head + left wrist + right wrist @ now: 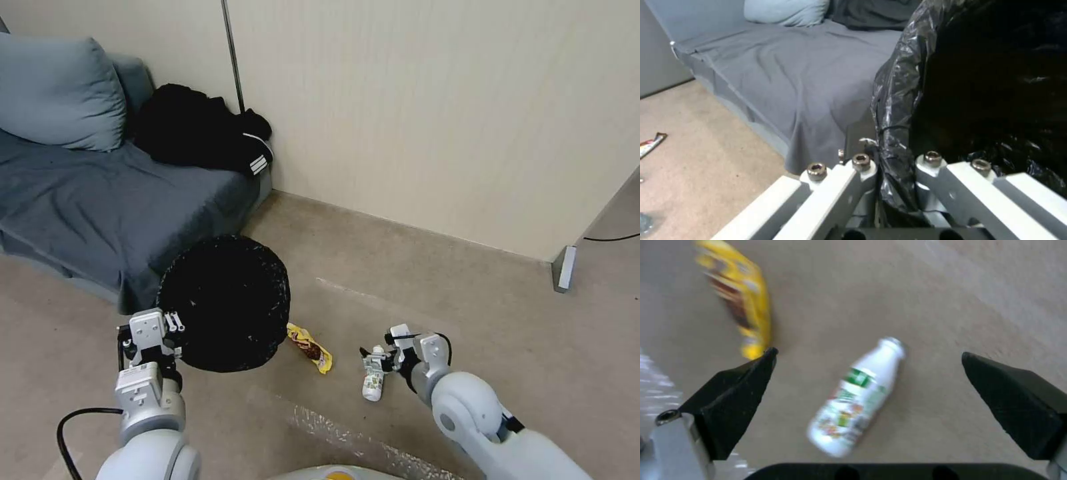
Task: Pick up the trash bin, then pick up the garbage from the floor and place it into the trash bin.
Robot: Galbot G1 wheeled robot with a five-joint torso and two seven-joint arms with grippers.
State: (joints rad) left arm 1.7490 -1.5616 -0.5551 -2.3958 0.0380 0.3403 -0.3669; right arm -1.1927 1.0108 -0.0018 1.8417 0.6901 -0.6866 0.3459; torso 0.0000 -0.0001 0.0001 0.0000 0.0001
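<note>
The trash bin (223,303), lined with a crinkly black bag, hangs tilted beside the sofa. My left gripper (172,328) is shut on its near rim. In the left wrist view the fingers (862,166) clamp the bag-covered rim of the trash bin (987,83) from both sides. A small white bottle (374,383) with a green label lies on the floor, and my right gripper (375,355) hovers open just above it. The right wrist view has the bottle (853,400) lying between the spread black fingertips (742,386). A yellow snack wrapper (310,347) (740,300) lies between bin and bottle.
A grey sofa (100,193) with a pillow (57,93) and a black clothing heap (200,130) stands at the left against the wall. Another wrapper (651,145) lies on the floor by the sofa. A shiny strip (333,427) crosses the floor near my base.
</note>
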